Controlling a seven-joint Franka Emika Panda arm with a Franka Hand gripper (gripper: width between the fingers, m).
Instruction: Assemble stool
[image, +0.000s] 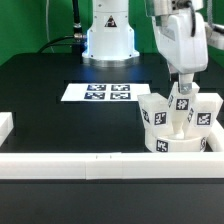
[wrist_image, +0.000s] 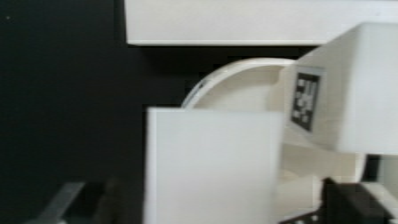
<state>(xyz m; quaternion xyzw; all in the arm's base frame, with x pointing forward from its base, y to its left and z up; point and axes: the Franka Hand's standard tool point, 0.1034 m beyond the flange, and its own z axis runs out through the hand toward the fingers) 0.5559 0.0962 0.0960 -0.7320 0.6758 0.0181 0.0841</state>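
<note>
The stool stands upside down at the exterior view's right: a round white seat (image: 168, 143) with tags on its rim and three white block legs pointing up. My gripper (image: 183, 88) hangs straight over the middle leg (image: 183, 104). In the wrist view the gripper (wrist_image: 214, 208) straddles a plain white leg (wrist_image: 214, 160). Gaps lie between the leg and both fingers (wrist_image: 68, 205), so the jaws are open and touch nothing. A tagged leg (wrist_image: 347, 90) stands beside it, and the seat's curved edge (wrist_image: 240, 78) shows behind.
A long white border rail (image: 100, 160) runs along the front, right next to the stool; a short rail piece (image: 5, 125) lies at the left. The marker board (image: 108, 92) lies mid-table. The robot base (image: 108, 40) stands behind. The rail also shows in the wrist view (wrist_image: 249, 20).
</note>
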